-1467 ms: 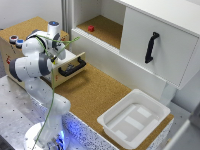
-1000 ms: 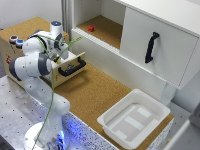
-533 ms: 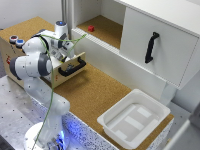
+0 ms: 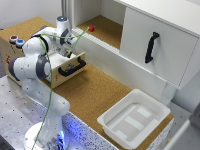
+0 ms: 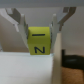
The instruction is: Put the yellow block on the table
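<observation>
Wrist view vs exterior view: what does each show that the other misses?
Wrist view only: the N on the yellow block held between the gripper fingers.
Exterior view only: the white tray, white cabinet with its black handle, and a small red object at the back.
Shared: the open drawer's black handle, near the gripper.

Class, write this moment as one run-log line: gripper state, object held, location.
gripper: shut on yellow block | location: above open wooden drawer | table: block not yet placed
</observation>
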